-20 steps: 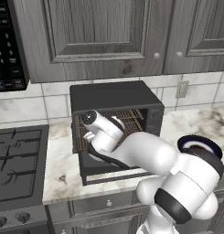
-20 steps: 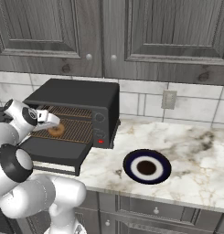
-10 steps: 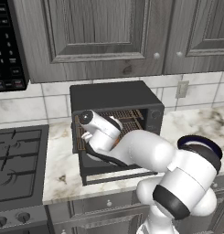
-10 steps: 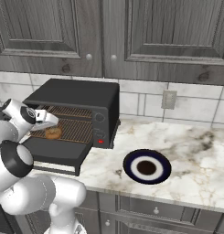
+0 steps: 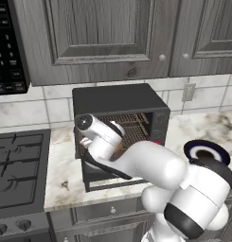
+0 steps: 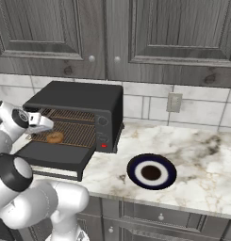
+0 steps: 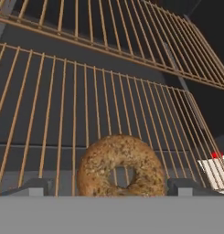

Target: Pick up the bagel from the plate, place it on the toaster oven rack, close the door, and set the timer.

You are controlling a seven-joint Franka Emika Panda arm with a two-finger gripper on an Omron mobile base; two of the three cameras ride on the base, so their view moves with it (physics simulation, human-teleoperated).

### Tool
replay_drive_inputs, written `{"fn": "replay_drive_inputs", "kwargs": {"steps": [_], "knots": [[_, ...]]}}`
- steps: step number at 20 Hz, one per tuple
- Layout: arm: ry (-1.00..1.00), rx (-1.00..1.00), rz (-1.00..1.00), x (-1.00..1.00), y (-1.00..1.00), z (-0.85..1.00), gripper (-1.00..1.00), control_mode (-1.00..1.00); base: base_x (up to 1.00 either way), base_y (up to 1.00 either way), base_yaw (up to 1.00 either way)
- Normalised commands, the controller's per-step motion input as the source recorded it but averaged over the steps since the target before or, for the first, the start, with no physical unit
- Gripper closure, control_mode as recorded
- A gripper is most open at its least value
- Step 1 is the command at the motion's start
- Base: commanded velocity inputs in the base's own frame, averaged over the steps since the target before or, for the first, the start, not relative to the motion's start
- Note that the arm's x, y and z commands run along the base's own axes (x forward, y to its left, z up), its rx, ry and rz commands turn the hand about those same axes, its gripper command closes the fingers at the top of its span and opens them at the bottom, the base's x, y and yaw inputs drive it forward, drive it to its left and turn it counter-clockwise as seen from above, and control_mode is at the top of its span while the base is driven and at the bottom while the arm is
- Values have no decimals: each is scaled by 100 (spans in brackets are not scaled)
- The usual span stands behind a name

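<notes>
Two fingertips of the claw (image 7: 109, 185) spread beside the bagel (image 7: 121, 165) (released), lying on the rack (image 7: 63, 114), arm reaching into toaster oven (image 6: 84, 101).

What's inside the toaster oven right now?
Inside the toaster oven the bagel lies flat on the copper rack, between the tool's open fingertips. The door hangs open. The arm hides part of the cavity in the left base view.
</notes>
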Motion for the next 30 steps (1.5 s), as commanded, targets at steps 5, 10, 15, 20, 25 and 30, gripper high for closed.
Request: {"fn": "replay_drive_inputs", "kwargs": {"steps": [5,10,15,20,25,30], "knots": [[9,16,-1,-56,3,48,-100,-100,0,0,0],[35,14,-13,-18,-21,4,-100,-100,0,0,0],[18,4,-13,-4,-3,-36,-100,-100,0,0,0],[0,0,-10,-1,0,-17,-100,-100,0,0,0],[0,0,-9,-10,0,-11,-100,-100,0,0,0],[0,0,-8,-33,2,-7,-100,-100,0,0,0]]}}
